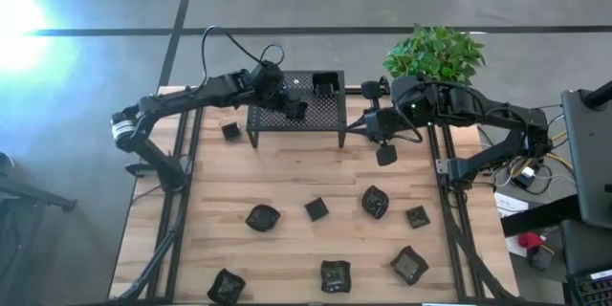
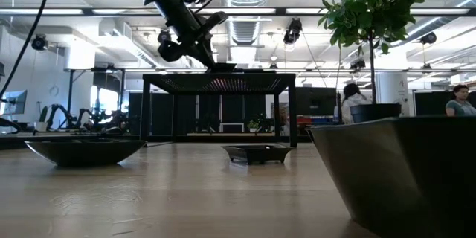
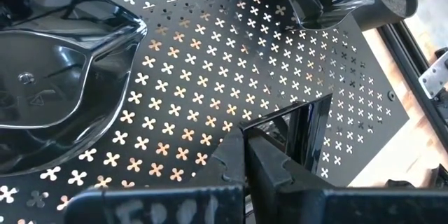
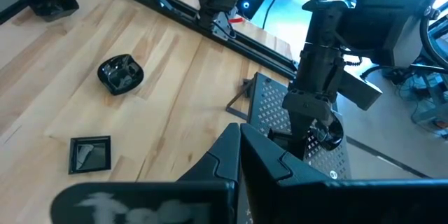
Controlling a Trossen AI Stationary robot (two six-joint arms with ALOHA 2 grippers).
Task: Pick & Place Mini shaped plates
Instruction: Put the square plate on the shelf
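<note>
Several tiny dark plates lie flat on the wooden table, among them a leaf-like one, a square one and one by the rack's left side. Two more rest on the black perforated rack: a leaf-like plate and a plate at its far right corner. My left gripper is over the rack top, shut on a small square plate. My right gripper hangs shut and holding nothing just off the rack's right side. My left gripper pinches the square plate by one edge between its two fingers, coming from above and slanting down. The plate stands tilted on edge beyond the fingertips, just above the rack's perforated top. Whether its lower edge touches the rack, I cannot tell.
A leafy plant in a dark pot stands at the table's far right corner, behind my right arm. The rack stands on legs at the far middle. Black frame rails run along both table sides. People sit in the room beyond the table.
</note>
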